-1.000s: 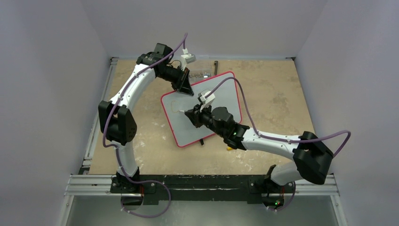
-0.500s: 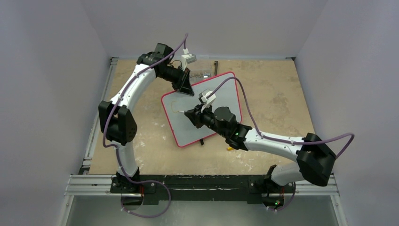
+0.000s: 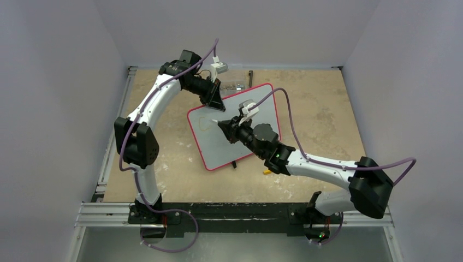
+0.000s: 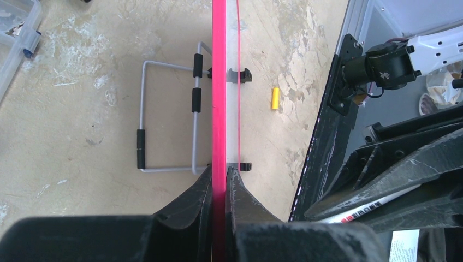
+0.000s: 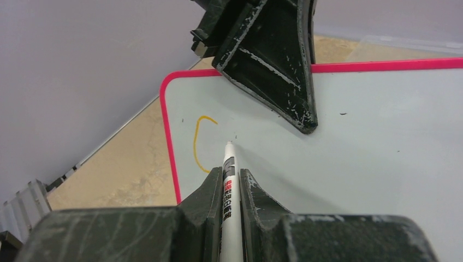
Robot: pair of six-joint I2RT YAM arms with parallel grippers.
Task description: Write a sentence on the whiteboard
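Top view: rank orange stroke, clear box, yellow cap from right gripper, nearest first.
1. Orange stroke, on the whiteboard right beside the right gripper.
2. Clear box, beyond the whiteboard's far edge.
3. Yellow cap, off the whiteboard's near edge.

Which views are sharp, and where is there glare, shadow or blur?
Top external: soft, even light, no glare on the whiteboard, all sharp. Left wrist: the left claw close to the lens is dark and soft, the table behind crisp. Right wrist: the marker and orange stroke are clear; the right claw blurs nearest the lens.
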